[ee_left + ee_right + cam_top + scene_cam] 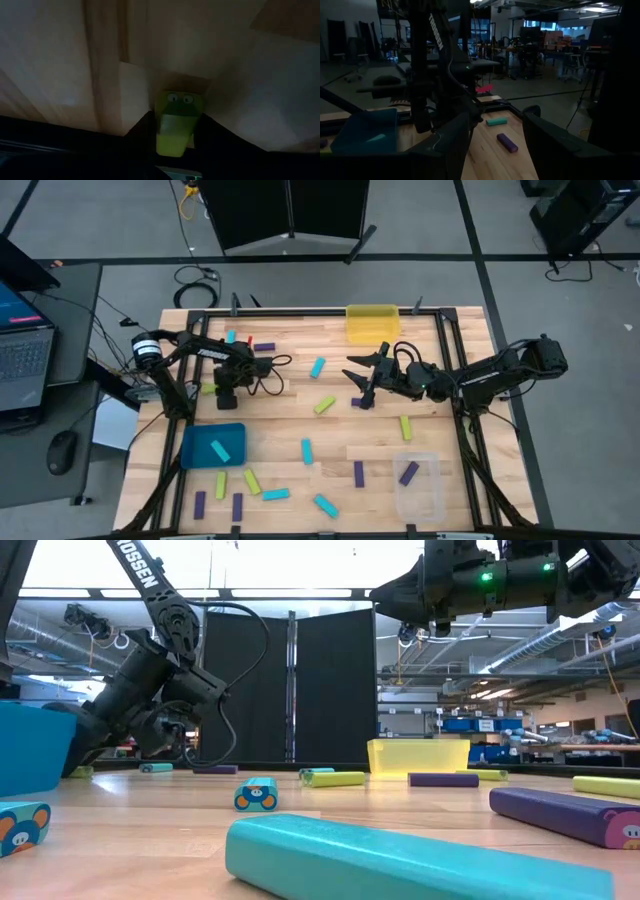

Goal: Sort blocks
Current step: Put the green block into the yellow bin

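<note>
On the wooden table (pixel 330 430), left hand (pixel 172 137) clamps a yellow-green block (pixel 175 125); right hand (pixel 495 150) spread apart.

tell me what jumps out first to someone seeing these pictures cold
The scatter of small cyan, purple and yellow-green blocks across the wooden table, with a teal bin, a yellow bin and a clear bin at its edges. The left gripper is down at the table's left part, clamped on a yellow-green block with a frog face. The right gripper hangs open mid-table.
</note>
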